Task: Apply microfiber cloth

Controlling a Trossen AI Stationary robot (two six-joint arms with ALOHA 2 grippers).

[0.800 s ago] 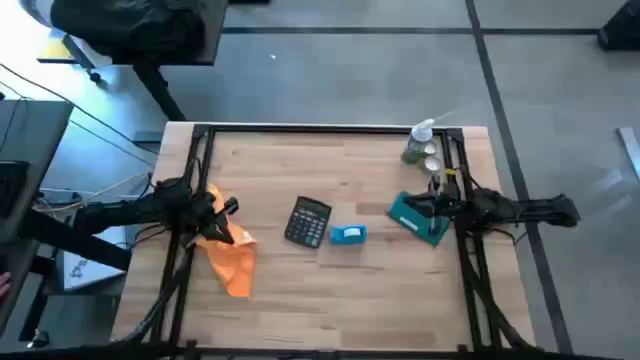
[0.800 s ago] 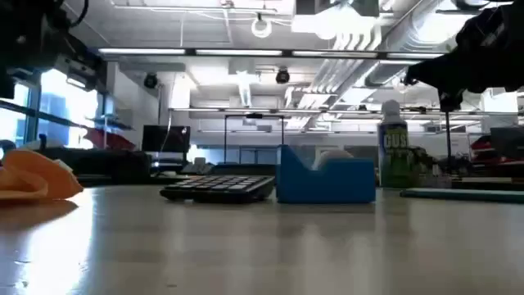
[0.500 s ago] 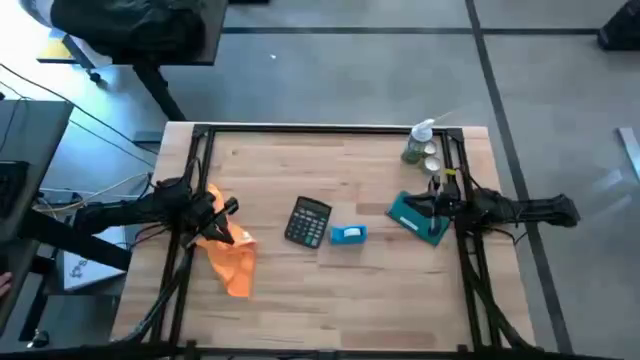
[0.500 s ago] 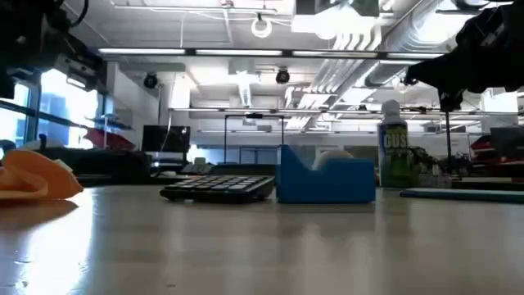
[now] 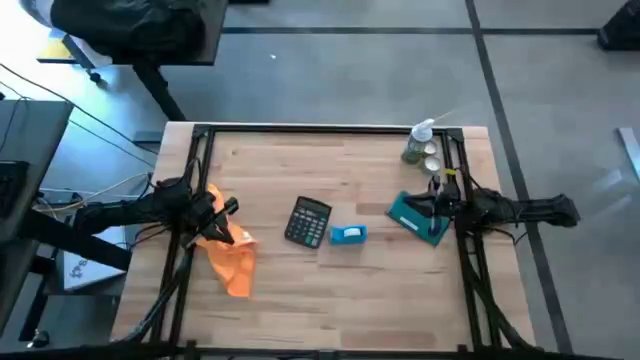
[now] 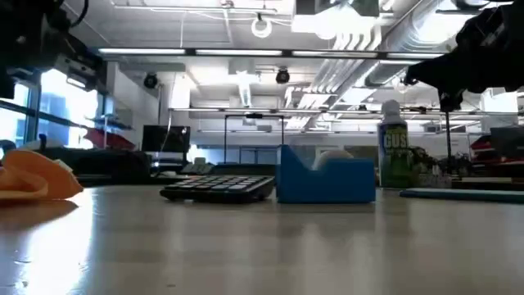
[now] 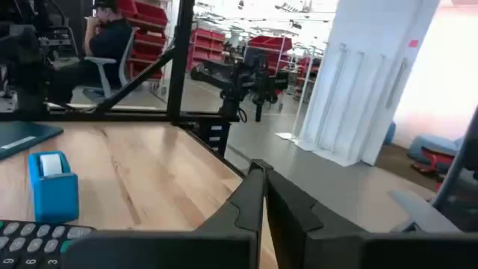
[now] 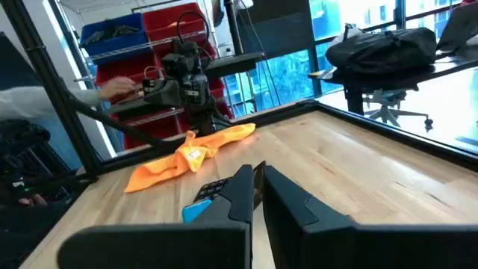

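Left gripper (image 5: 228, 222), fingers pressed together as its own wrist camera shows, hangs over the near end of the microfiber cloth (image 5: 231, 259); whether any fabric is caught between the tips cannot be told. From that gripper the orange cloth trails along the table (image 5: 300, 310). Farther inward lies a black calculator (image 5: 308, 221), then a small blue tape dispenser. Well beyond, the right gripper (image 5: 430, 208) waits, its fingers likewise together, above a teal slab (image 5: 415, 220), with a spray bottle (image 5: 418, 142) near it.
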